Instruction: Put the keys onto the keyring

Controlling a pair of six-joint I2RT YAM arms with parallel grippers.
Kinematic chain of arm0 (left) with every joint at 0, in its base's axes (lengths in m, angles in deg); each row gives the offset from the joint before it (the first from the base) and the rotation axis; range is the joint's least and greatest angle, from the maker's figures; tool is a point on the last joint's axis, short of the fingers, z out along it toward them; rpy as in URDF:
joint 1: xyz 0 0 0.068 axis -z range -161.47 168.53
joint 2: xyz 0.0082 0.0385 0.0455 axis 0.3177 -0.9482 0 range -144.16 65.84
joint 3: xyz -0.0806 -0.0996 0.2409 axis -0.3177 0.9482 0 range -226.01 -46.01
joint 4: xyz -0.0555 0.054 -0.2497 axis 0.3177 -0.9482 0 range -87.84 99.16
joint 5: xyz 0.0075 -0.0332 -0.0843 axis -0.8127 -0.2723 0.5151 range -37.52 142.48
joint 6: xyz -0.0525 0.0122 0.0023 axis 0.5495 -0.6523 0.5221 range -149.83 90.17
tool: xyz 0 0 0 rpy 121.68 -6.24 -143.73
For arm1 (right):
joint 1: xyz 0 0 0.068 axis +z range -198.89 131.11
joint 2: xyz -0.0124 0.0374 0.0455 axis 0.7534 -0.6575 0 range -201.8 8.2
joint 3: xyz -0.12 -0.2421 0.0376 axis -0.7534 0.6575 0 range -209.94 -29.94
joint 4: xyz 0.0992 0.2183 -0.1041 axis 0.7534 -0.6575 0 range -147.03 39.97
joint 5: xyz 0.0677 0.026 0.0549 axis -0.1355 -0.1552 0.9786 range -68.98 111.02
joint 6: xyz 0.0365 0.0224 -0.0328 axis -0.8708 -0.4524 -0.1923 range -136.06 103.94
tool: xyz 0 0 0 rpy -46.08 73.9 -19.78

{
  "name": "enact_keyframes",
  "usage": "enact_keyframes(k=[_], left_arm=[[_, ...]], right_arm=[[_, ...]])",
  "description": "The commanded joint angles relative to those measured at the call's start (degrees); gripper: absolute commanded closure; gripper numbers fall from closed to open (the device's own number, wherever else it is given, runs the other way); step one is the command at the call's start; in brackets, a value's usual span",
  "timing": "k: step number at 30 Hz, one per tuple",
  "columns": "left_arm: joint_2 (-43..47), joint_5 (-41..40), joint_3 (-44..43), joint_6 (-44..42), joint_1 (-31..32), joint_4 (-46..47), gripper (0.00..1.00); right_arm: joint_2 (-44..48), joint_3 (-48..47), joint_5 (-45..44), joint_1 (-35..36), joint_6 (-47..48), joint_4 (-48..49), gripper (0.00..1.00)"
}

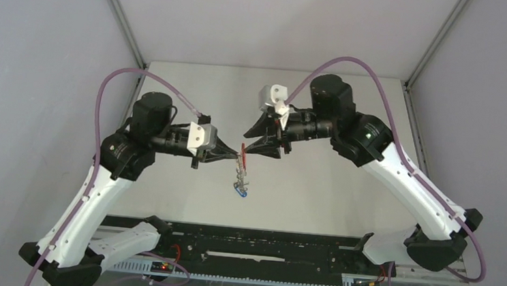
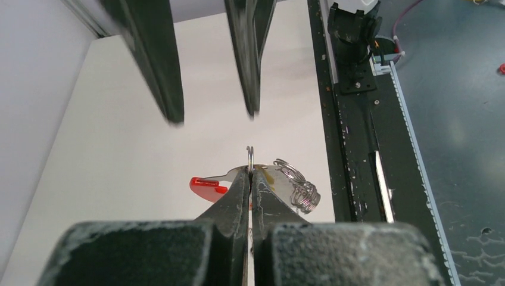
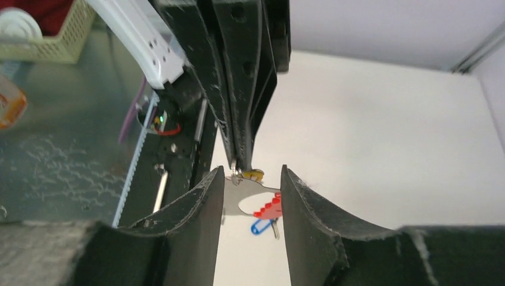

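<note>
The left hand (image 2: 251,171) is closed, its two black fingers pressed flat together on the thin upper edge of the keyring (image 3: 234,195). A small wire loop pokes out just past its fingertips. The hand holds the keyring up over the middle of the desk (image 1: 336,190), near the left arm's reach, and the grey plate hangs below the pinch.

The red band (image 2: 208,186) juts out from the plate on the left in the left wrist view. The wire clips (image 2: 302,195) bunch on the other side, toward the near edge of the desk. The yellow-orange key (image 3: 256,174) sits just beside the left fingertips, against the top of the plate. Whether it is hooked onto a clip cannot be told. The blue key (image 3: 260,226) lies at the low end of the row of clips, below the red band. It does not touch the desk.

The right hand (image 3: 252,170) faces the left one from the right and is open. Its fingers are spread, and in its own camera the keyring shows in the gap between them. From the left wrist its fingertips end short of the plate and grip nothing.

A black rail (image 1: 263,243) runs along the near edge of the desk, between the two arm bases.
</note>
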Motion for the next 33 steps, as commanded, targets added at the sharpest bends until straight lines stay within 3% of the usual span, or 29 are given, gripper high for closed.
enact_keyframes(k=[1, 17, 27, 33], left_arm=[[-2.92, -3.03, -7.78, -9.07, 2.11, -11.78, 1.00], [-6.27, -9.36, -12.66, -9.65, 5.79, -16.91, 1.00], [-6.34, -10.41, -13.05, -8.67, 6.15, -16.80, 1.00], [-6.18, -9.88, -12.94, -7.69, 6.18, -15.64, 1.00]], right_arm=[[-5.32, -6.06, -5.24, 2.52, 9.90, -16.99, 0.51], [-5.03, -3.98, -9.83, 5.44, 10.61, -11.35, 0.58], [-2.63, 0.35, -8.89, 5.72, 8.51, -4.67, 0.75], [-1.67, 2.23, -7.62, 5.73, 7.44, -2.31, 0.77]])
